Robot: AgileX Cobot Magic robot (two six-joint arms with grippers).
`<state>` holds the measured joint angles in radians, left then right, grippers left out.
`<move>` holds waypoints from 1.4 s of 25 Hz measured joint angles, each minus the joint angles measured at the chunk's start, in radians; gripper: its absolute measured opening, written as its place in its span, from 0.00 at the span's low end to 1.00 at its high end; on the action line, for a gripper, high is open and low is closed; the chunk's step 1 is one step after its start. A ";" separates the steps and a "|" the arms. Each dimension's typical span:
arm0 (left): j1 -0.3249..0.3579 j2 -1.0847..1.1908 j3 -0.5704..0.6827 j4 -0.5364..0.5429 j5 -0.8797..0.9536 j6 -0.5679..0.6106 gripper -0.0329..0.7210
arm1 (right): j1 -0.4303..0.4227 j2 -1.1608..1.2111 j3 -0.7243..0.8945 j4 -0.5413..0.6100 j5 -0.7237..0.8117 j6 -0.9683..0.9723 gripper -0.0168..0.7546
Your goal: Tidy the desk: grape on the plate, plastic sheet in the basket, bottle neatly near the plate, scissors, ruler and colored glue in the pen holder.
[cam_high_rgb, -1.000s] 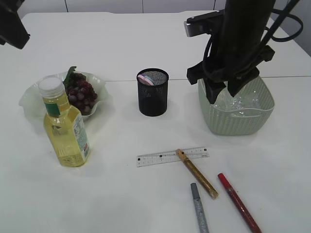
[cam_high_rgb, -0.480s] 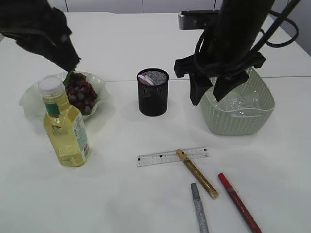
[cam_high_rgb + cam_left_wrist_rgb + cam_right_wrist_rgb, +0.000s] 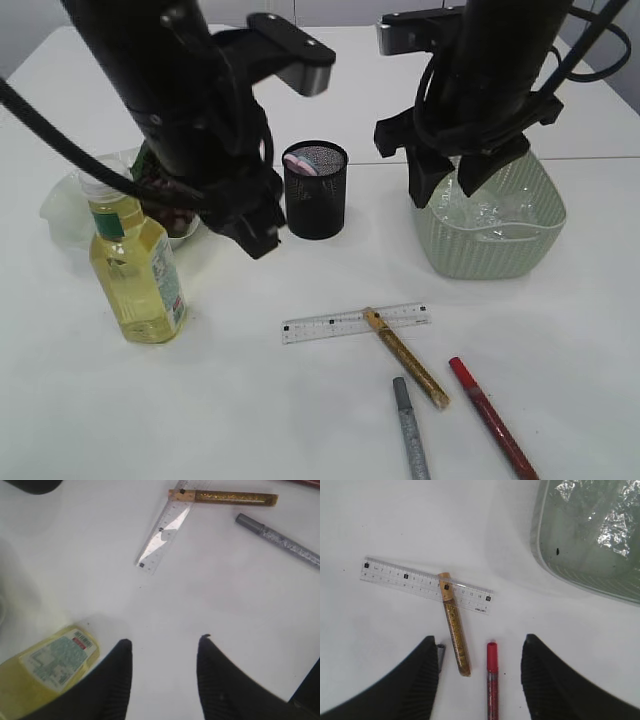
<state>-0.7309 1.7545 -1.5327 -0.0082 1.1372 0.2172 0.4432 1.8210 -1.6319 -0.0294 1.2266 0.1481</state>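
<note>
Ruler [image 3: 355,323] lies flat on the table [image 3: 220,400], long axis left-right, gold glue pen [image 3: 405,357] crossing its right end. Both grippers hang empty with jaws apart. Left gripper [image 3: 162,677] appears nearer than right gripper [image 3: 480,672].

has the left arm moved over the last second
Yes. It has swung in from the upper left corner of the exterior view and now hangs between the bottle and the pen holder, in front of the plate, its fingers empty.
</note>
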 joint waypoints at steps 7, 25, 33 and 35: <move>-0.004 0.126 0.000 -0.098 -0.084 0.089 0.53 | -0.080 0.000 0.000 -0.016 0.001 0.000 0.54; -0.029 0.407 -0.122 -0.180 -0.192 0.219 0.64 | -0.448 0.000 0.000 0.016 0.002 0.000 0.54; -0.029 0.555 -0.304 -0.169 -0.137 0.222 0.65 | -0.448 0.000 0.000 0.018 0.005 0.000 0.54; -0.029 0.580 -0.328 -0.167 -0.129 0.225 0.65 | -0.448 0.000 0.000 0.018 0.007 0.000 0.54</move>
<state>-0.7603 2.3348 -1.8608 -0.1749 1.0080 0.4426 -0.0048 1.8210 -1.6319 -0.0113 1.2334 0.1481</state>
